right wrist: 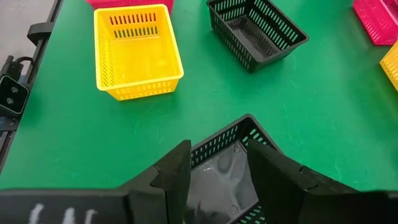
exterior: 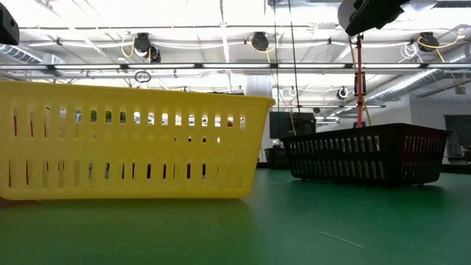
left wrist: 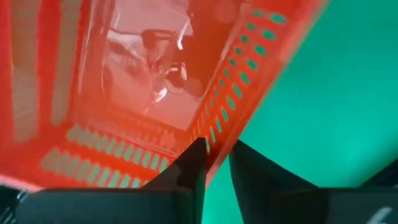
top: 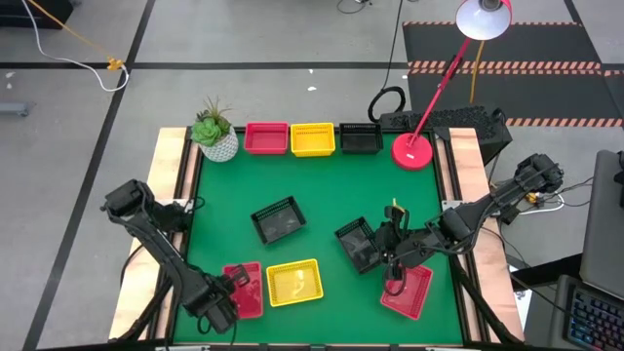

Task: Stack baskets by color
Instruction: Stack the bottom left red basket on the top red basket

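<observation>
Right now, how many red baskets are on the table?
3. One red basket sits in the far row beside the plant pot; one at the near left edge under the left end effector; one near right. None appears hidden.
</observation>
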Controlling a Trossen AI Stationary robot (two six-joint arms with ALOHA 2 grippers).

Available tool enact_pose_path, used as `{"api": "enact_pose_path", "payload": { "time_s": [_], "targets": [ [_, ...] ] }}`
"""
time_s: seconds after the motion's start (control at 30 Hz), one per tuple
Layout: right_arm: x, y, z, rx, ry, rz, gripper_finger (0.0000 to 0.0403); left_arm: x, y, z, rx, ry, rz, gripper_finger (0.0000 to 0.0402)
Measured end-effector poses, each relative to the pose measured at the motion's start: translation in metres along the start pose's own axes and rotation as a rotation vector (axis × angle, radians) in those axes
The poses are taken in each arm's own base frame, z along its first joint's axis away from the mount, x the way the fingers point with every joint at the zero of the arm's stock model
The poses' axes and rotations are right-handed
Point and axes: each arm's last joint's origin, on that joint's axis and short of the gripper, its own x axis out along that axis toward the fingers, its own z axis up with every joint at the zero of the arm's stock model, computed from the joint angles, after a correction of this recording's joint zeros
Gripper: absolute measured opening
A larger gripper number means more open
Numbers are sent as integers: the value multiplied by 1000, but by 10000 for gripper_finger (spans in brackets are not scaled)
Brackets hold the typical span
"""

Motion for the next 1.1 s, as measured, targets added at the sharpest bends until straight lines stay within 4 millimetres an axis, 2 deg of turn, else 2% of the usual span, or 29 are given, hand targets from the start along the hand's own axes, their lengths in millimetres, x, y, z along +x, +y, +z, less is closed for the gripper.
{"api": "enact_pose_path", "payload": {
  "time_s": [0.2,0.4,0.5,0.67,0.83,0.97,1.1],
  "targets": [
    [0,0,0,0,0,0,150,0,2,5,-26,-51,7,13],
    [0,0,0,0,0,0,150,0,3,6,-74,-68,8,24],
    [0,0,0,0,0,0,150,-3,3,7,-93,-73,8,17],
    [0,0,0,-7,-1,0,150,-25,11,10,-175,-152,11,12],
    [0,0,1,-12,-6,2,150,-56,21,7,-287,-240,29,10],
    [2,0,-2,-10,-12,4,150,-80,29,0,-321,-254,43,9],
    [7,-1,-8,-15,1,-2,150,-95,41,-10,-365,-199,91,7]
  ]
}}
